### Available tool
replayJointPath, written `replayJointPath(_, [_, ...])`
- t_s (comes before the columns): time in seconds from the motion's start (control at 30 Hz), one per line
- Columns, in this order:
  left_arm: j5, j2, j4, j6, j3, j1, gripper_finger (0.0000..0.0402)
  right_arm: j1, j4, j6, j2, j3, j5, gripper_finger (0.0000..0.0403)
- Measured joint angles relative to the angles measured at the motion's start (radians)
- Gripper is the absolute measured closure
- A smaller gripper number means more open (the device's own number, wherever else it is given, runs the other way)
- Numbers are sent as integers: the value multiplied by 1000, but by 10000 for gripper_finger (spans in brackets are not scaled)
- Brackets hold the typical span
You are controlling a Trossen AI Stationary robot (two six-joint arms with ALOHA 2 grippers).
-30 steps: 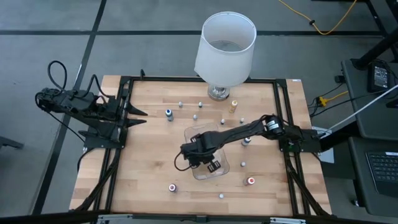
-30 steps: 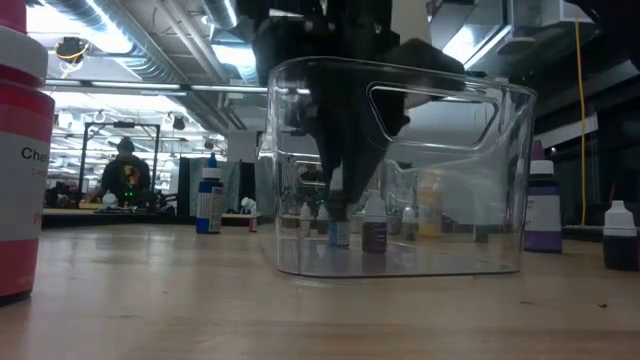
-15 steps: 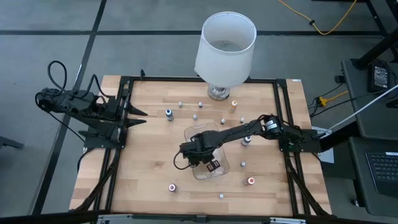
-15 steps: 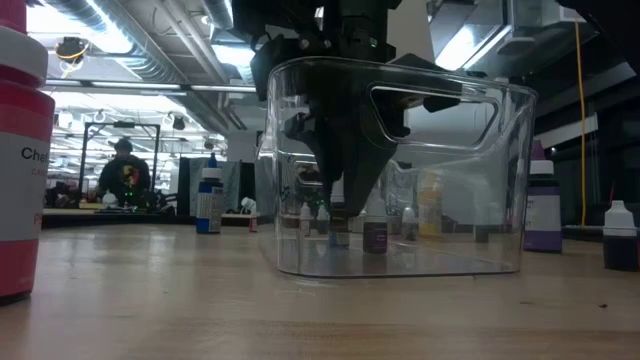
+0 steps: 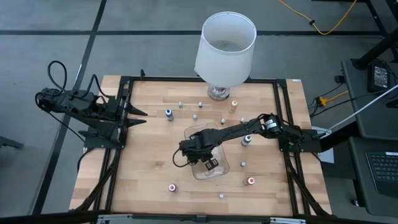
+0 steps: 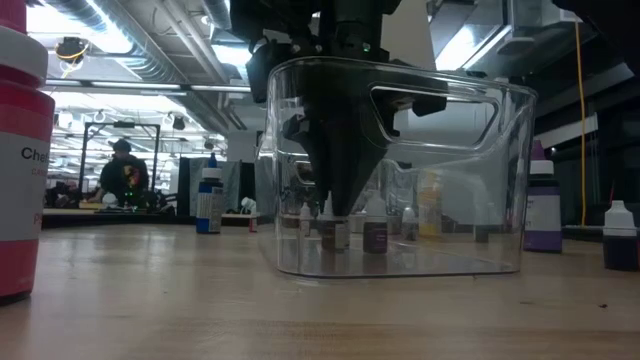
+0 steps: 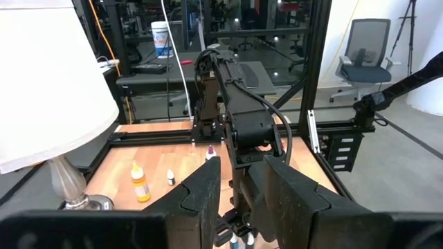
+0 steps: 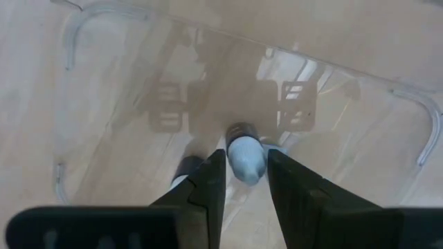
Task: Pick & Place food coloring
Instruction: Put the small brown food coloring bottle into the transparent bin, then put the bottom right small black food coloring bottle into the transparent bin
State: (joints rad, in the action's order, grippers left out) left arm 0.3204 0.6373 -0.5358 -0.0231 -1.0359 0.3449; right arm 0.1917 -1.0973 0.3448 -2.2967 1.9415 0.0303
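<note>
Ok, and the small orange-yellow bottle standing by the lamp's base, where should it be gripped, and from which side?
Probably its cap and neck, from straight above: the small orange-yellow bottle stands upright and alone on the wooden table. The white lamp's metal base sits close beside it, so keep the fingers off that side.

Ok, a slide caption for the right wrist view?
Right gripper jaws straddle a small bottle standing inside the clear tray.

We see open table (image 5: 146, 165) at lower left of the high view; the lamp (image 5: 225, 50) blocks top centre, tray (image 5: 222, 170) walls hem the middle.
</note>
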Motion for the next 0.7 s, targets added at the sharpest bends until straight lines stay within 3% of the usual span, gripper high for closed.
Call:
replayJointPath(0.33, [0,0,0,0,0,0,297,0,-99,-26,0,108,-4,292])
replayJointPath(0.53, [0,0,0,0,0,0,297,-3,-226,-83,2,226,-103,292])
replayJointPath(0.7, [0,0,-8,1,0,0,297,-10,-339,-184,55,203,-83,292])
